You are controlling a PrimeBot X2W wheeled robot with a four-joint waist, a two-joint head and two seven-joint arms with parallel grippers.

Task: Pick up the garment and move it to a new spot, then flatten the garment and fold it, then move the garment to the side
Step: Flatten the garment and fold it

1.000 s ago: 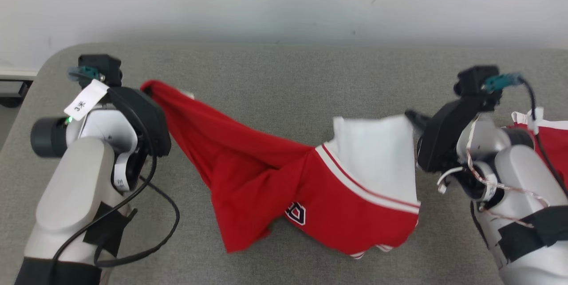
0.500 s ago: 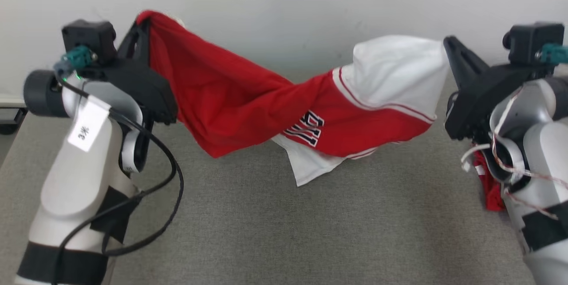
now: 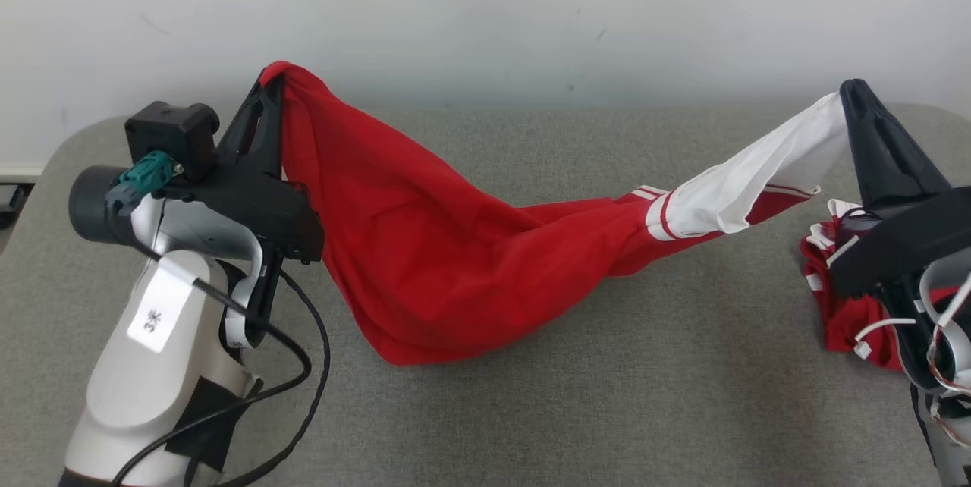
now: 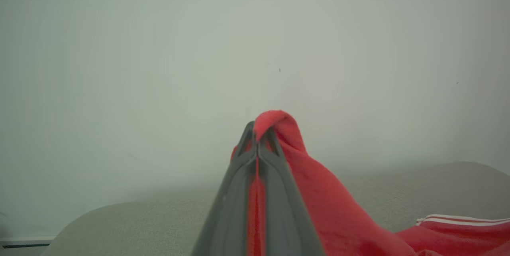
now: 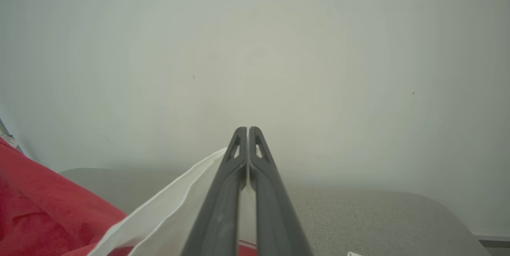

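Note:
The garment, red with a white sleeve and striped trim, hangs stretched between my two grippers above the grey table. My left gripper is shut on a red corner of it at the upper left; the left wrist view shows red cloth pinched between the dark fingers of my left gripper. My right gripper is shut on the white sleeve end at the right, and in the right wrist view my right gripper has the white cloth running under its closed fingers. The garment's middle sags between the grippers.
A second red and white garment lies bunched at the table's right edge, partly behind my right arm. A plain pale wall stands behind the table. A black cable loops from my left forearm.
Both grippers have swung up and apart, pulling the garment already held between them into a longer, sagging span. The head view has shifted too.

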